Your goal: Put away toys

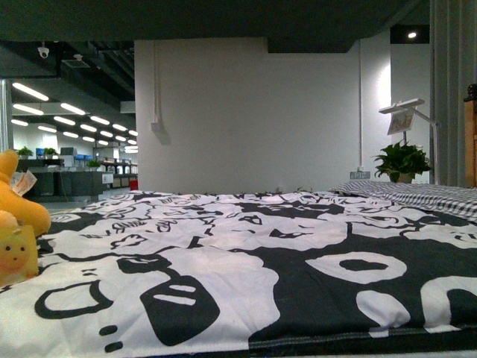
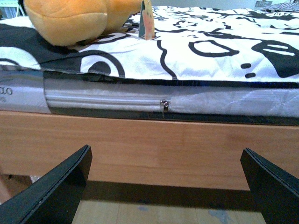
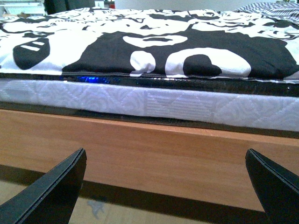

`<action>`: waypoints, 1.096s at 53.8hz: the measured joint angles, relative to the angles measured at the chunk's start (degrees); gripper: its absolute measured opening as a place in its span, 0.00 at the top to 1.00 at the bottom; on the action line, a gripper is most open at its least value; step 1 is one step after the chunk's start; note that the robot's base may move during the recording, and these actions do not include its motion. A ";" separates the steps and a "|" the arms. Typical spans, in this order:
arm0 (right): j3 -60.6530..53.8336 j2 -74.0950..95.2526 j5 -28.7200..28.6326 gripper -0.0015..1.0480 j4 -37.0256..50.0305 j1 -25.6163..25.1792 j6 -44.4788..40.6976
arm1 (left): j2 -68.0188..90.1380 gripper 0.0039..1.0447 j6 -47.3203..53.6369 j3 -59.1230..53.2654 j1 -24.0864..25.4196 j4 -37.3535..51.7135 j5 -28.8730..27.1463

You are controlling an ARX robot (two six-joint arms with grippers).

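An orange-yellow plush toy sits on the bed at the far left edge of the front view, with a small yellow tag or card in front of it. In the left wrist view the toy's rounded orange body rests on the black-and-white bedcover, above and beyond my left gripper. That gripper is open, low in front of the wooden bed frame, nothing between its fingers. My right gripper is also open and empty, facing the bed frame further along. Neither arm shows in the front view.
The bed has a black-and-white patterned cover, a white zipped mattress and a wooden side board. A striped pillow or blanket lies at the far right. A potted plant and lamp stand behind, before a white wall.
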 joint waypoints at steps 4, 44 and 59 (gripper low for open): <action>0.00 0.02 -0.02 0.00 0.00 0.00 0.00 | 0.00 0.05 0.02 0.00 0.00 0.00 0.04; 0.00 0.07 0.17 0.00 0.00 0.02 0.02 | 0.02 0.05 0.02 0.00 0.02 0.00 0.15; 0.00 -0.02 0.15 0.00 0.04 0.02 0.00 | -0.04 0.05 0.02 0.00 0.02 0.00 0.02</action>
